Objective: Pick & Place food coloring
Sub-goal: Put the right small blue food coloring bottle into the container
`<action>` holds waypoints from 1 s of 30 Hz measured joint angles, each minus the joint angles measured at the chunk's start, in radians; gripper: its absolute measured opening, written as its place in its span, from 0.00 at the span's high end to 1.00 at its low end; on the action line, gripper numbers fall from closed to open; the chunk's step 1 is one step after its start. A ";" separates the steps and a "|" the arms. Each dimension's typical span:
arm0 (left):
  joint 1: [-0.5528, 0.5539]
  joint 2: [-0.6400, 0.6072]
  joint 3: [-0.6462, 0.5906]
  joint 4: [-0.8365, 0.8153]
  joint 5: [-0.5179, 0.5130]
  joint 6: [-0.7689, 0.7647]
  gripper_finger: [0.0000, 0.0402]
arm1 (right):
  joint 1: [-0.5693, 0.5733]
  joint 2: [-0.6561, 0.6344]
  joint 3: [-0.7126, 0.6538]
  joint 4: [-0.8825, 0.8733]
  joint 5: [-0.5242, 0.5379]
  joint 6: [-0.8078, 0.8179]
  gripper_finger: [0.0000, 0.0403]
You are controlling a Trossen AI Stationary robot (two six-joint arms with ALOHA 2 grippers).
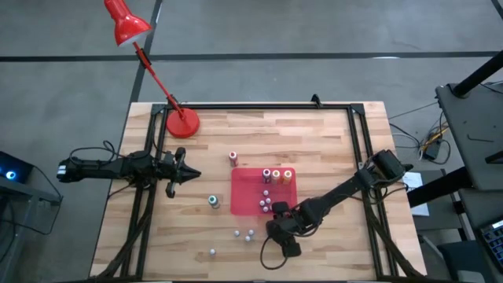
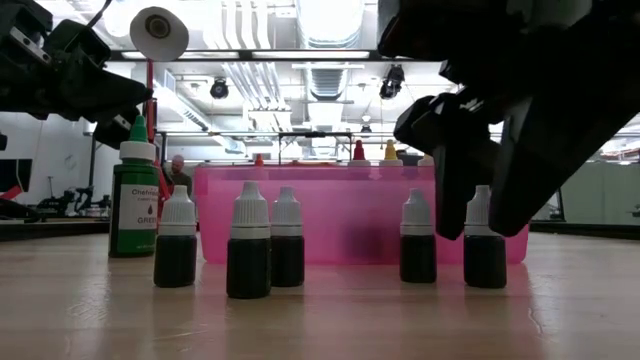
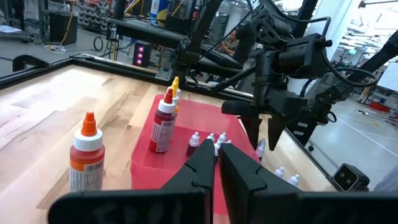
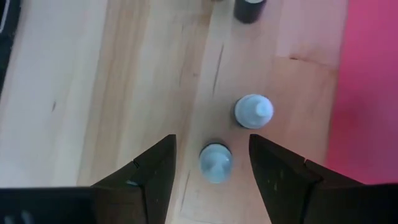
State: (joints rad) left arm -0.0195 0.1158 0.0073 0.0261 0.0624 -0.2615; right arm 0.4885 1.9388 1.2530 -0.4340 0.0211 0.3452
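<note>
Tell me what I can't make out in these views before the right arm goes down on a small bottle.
- Right gripper, open over a small white-capped bottle: wrist view shows only the cap from above, body colour hidden.
- Low view: small bottles backlit, contents read dark; right arm covers part of one.
- High view: right arm hides the table beneath it; bottles too small to tell apart.
- Green bottle: label partly cut off by a small bottle.
- Left gripper: shut, waiting.
</note>
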 joint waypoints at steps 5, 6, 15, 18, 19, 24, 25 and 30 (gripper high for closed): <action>0.000 0.000 0.000 0.000 0.000 0.000 1.00 | 0.000 -0.002 0.000 -0.005 0.002 0.008 0.53; 0.000 0.000 0.000 0.000 0.000 0.000 1.00 | 0.000 -0.002 0.000 -0.008 0.002 0.010 0.54; 0.000 0.000 0.000 0.000 0.000 0.000 1.00 | 0.000 -0.002 0.000 -0.024 0.001 0.015 0.67; 0.000 0.000 0.000 0.000 0.000 0.000 1.00 | 0.000 -0.002 0.002 -0.024 0.001 0.015 0.72; 0.000 0.000 0.000 0.000 0.000 0.000 1.00 | 0.000 -0.002 0.002 -0.024 0.001 0.015 0.74; 0.000 0.000 0.000 0.000 0.000 0.000 1.00 | -0.001 -0.004 0.002 -0.024 0.001 0.015 0.83; 0.000 0.000 0.000 0.000 0.000 0.000 1.00 | 0.000 -0.007 0.002 -0.026 0.001 0.015 0.84; 0.000 0.000 0.000 0.000 0.000 0.000 1.00 | -0.001 -0.064 0.002 -0.045 0.000 0.014 0.86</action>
State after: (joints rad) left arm -0.0195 0.1158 0.0072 0.0259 0.0621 -0.2617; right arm 0.4876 1.8748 1.2551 -0.4791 0.0209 0.3588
